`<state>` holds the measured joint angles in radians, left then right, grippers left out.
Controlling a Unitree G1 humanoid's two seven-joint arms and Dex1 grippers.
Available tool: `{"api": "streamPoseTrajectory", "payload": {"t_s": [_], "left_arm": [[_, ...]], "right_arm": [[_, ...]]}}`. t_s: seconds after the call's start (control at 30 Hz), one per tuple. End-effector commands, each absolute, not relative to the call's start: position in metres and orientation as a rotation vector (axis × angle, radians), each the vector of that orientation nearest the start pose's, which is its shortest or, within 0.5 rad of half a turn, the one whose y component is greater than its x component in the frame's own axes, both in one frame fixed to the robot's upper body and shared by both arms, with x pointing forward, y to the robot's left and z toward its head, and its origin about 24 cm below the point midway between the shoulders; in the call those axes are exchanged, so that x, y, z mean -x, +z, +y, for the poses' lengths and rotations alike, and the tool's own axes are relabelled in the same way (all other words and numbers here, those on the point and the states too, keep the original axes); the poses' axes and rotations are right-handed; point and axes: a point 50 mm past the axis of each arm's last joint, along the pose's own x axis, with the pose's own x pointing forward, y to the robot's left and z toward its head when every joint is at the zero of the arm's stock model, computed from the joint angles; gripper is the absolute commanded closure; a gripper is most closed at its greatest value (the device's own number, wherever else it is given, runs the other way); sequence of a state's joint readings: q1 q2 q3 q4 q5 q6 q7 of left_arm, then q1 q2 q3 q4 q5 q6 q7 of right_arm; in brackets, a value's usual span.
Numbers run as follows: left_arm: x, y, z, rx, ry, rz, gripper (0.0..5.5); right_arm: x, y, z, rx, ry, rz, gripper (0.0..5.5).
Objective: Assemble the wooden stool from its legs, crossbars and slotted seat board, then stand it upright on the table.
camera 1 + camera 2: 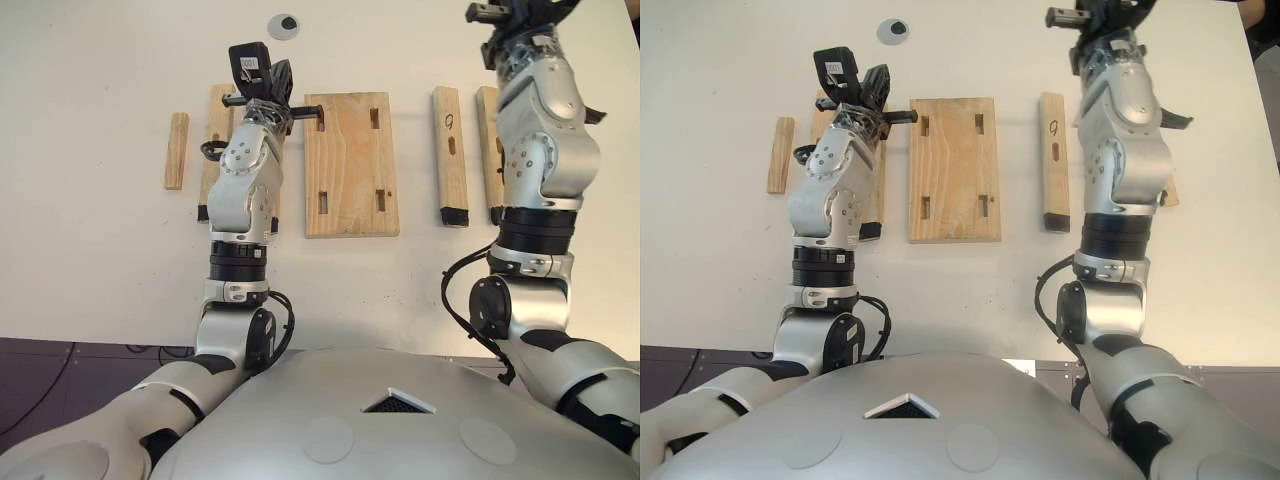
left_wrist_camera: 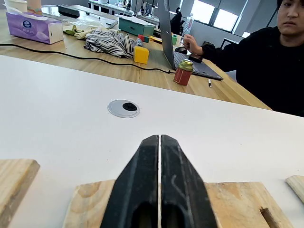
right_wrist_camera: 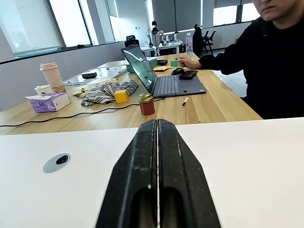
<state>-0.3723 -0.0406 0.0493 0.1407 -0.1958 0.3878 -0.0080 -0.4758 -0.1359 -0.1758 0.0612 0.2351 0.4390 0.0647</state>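
Note:
The slotted seat board (image 1: 350, 165) lies flat in the middle of the white table (image 1: 90, 250). My left gripper (image 1: 312, 113) is shut and empty, its tips just over the board's far left corner; its shut fingers (image 2: 142, 180) hover above the board (image 2: 237, 199). A leg (image 1: 216, 115) lies mostly hidden under the left arm, with a short crossbar (image 1: 177, 150) beside it. Right of the board lie a black-footed leg (image 1: 449, 155) and another leg (image 1: 487, 125), half covered by my right arm. My right gripper (image 1: 1055, 17) is shut and empty, held over the table's far side.
A round cable grommet (image 1: 285, 25) sits in the tabletop beyond the board. Behind the table stands a wooden desk (image 3: 209, 107) with a laptop, a small tin and a person seated at it. Bare tabletop stretches in front of the parts.

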Motion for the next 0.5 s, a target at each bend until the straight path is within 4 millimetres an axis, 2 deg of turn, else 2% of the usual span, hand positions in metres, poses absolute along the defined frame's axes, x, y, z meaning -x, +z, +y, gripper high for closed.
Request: {"api": "streamPoseTrajectory", "payload": {"t_s": [0.03,0.1,0.13,0.2,0.3,0.43,0.5], "left_arm": [[-0.335,0.086,0.125,0.218,-0.11,0.143,5.46],[-0.339,0.103,0.124,0.149,-0.179,0.067,5.46],[-0.337,0.106,0.125,0.113,-0.211,0.047,5.46],[-0.33,0.101,0.127,0.061,-0.258,0.055,5.46],[-0.324,0.092,0.133,0.079,-0.252,0.092,5.46],[-0.327,0.096,0.13,0.096,-0.263,0.083,5.46],[-0.333,0.097,0.133,0.136,-0.208,0.092,5.46]], "right_arm": [[-0.352,0.129,-0.185,-0.207,0.028,0.03,5.5],[-0.356,0.153,-0.205,-0.127,-0.012,-0.086,5.5],[-0.354,0.159,-0.211,-0.094,-0.021,-0.122,5.5],[-0.348,0.155,-0.219,-0.055,-0.039,-0.136,5.5],[-0.341,0.146,-0.204,-0.025,-0.008,-0.143,5.5],[-0.339,0.149,-0.183,-0.069,0.015,-0.165,5.5],[-0.337,0.137,-0.173,-0.12,0.009,-0.126,5.5]]}}
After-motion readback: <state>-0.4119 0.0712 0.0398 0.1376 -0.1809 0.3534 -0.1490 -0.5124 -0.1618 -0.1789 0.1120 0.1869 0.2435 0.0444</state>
